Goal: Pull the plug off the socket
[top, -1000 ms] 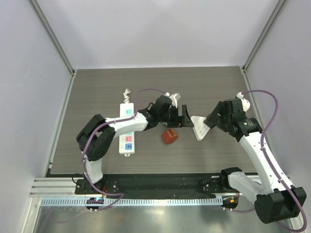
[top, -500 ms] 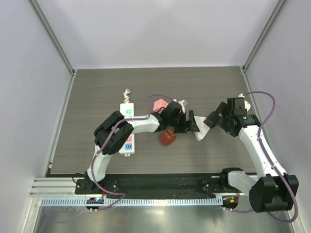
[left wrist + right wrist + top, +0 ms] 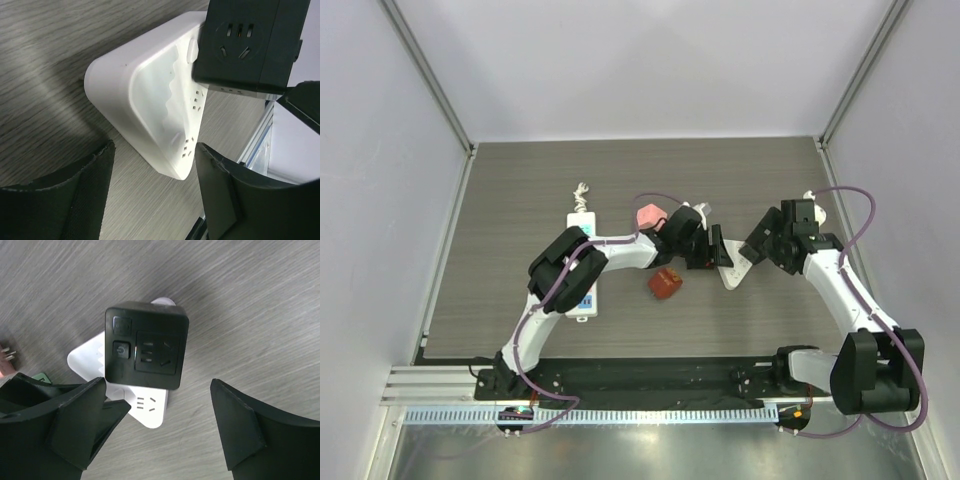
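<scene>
A white triangular socket [image 3: 145, 95] lies flat on the dark wood table [image 3: 520, 200], also seen as the white socket [image 3: 148, 410] and the white socket [image 3: 732, 272]. A black cube plug [image 3: 146, 345] sits plugged into its top face, the same black plug [image 3: 247, 45] showing at the upper right. My left gripper [image 3: 155, 170] is open, its fingers either side of the socket's near corner with gaps on both sides. My right gripper [image 3: 157, 410] hangs open above the plug and socket, touching neither. In the top view the left gripper [image 3: 713, 250] and right gripper [image 3: 757, 248] meet at the socket.
A white power strip [image 3: 582, 225] lies at the left, partly under the left arm. A red block [image 3: 667, 283] sits just in front of the left wrist, a pink piece [image 3: 648, 215] behind it. White walls enclose the table.
The left arm has reached right until its fingers flank the socket, and its jaws have narrowed. The right gripper has drawn in over the plug and closed slightly.
</scene>
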`<move>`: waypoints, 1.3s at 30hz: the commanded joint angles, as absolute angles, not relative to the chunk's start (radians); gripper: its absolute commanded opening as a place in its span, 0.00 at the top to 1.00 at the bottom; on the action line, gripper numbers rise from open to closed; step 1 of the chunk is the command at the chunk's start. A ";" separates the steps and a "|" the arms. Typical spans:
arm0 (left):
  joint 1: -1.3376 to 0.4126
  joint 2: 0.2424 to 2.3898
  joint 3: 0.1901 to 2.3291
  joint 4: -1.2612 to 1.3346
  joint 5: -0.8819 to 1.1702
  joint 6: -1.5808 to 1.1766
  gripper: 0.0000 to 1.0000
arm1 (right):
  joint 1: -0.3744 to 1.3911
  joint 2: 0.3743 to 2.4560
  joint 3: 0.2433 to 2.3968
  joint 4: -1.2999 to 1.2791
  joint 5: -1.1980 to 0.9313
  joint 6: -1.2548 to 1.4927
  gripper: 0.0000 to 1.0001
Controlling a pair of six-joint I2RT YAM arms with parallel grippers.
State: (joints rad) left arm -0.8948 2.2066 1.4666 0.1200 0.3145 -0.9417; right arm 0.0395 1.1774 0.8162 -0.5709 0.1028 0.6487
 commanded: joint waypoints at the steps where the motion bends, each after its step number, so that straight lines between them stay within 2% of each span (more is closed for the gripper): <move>1: -0.899 2.227 1.502 0.120 0.304 -0.923 0.35 | 0.023 1.184 0.799 -0.453 0.126 0.655 0.12; 12: -0.899 2.276 1.552 0.068 0.295 -0.933 0.50 | 0.014 1.272 0.788 -0.380 0.094 0.652 0.21; 14: -0.899 2.279 1.555 0.054 0.279 -0.933 0.62 | 0.015 1.290 0.784 -0.379 0.084 0.655 0.23; 15: -0.899 2.281 1.558 0.043 0.275 -0.933 0.73 | 0.014 1.293 0.781 -0.377 0.081 0.661 0.26; 16: -0.899 2.284 1.568 0.035 0.275 -0.933 0.78 | 0.015 1.298 0.778 -0.373 0.078 0.664 0.27; 17: -0.899 2.293 1.574 0.028 0.275 -0.931 0.82 | 0.014 1.305 0.772 -0.368 0.069 0.667 0.31; 18: -0.899 2.298 1.578 0.015 0.275 -0.930 0.89 | 0.014 1.310 0.770 -0.362 0.058 0.667 0.41; 20: -0.899 2.302 1.582 0.006 0.270 -0.934 0.96 | 0.015 1.316 0.767 -0.360 0.051 0.667 0.51; 21: -0.899 2.304 1.582 0.003 0.268 -0.936 0.99 | 0.014 1.315 0.764 -0.360 0.045 0.666 0.59; 22: -0.899 2.303 1.580 0.003 0.262 -0.937 1.00 | 0.012 1.309 0.762 -0.359 0.043 0.663 0.73; 24: -0.899 2.304 1.582 -0.044 0.246 -0.939 1.00 | 0.012 1.293 0.750 -0.357 0.035 0.660 0.86; 25: -0.897 2.303 1.582 -0.054 0.230 -0.939 1.00 | 0.014 1.275 0.749 -0.359 0.023 0.652 0.98; 32: -0.897 2.296 1.574 -0.069 0.213 -0.920 1.00 | -0.043 1.201 0.701 -0.356 -0.098 0.629 0.99; 39: -0.897 2.260 1.536 0.018 0.241 -0.917 1.00 | -0.072 1.102 0.667 -0.365 -0.112 0.643 0.99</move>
State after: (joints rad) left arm -0.8909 2.2536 1.5753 0.0666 0.3073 -0.9611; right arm -0.0696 1.1557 0.6872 -0.2943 -0.0040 0.6495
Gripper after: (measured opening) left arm 0.004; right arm 0.673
